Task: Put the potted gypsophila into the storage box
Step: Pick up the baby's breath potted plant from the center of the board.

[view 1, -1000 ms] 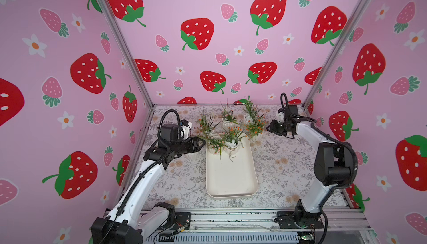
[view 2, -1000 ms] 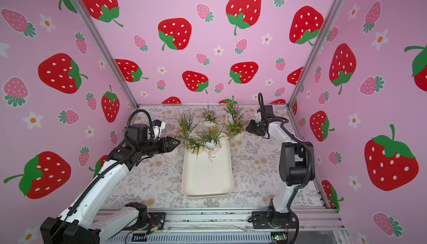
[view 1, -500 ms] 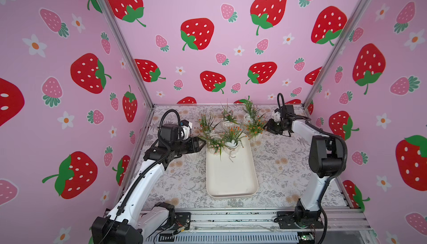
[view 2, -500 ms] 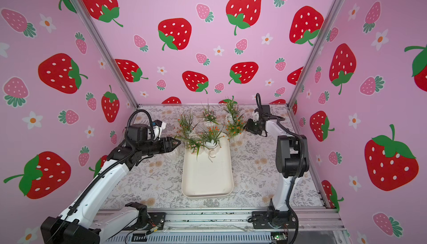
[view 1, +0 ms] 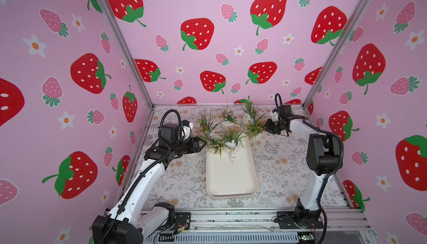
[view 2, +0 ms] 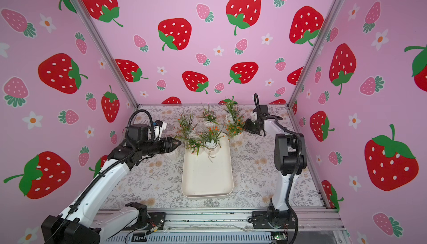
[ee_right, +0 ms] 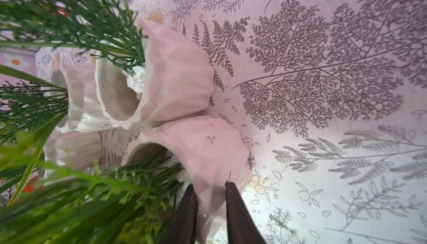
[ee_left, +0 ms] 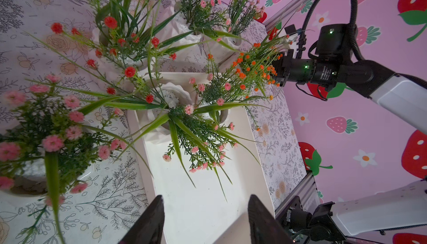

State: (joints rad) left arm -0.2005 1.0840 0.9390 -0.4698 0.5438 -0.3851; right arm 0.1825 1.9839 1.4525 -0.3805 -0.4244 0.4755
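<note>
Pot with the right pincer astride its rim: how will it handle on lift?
The pot looks rigid, its ribbed wall possibly slick. Lifted by one wall in the right pincer, it may tilt. Floppy sprigs likely snag the neighbour pot.

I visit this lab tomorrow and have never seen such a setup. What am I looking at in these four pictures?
You see two robot arms mounted on a rail at the near edge of a table, inside a strawberry-papered booth: the left arm and the right arm. Two pictures come from two cameras high above that look down on everything. The other two come from a small camera on each arm's wrist, so they show that arm's fingers up close. On the floral cloth lies a cream tray with two pots of little flowers at its far end. More pots stand on the cloth around that end. The left fingers are open and empty. The right fingers straddle the wall of one pot on the cloth; whether they grip it I cannot tell.
</note>
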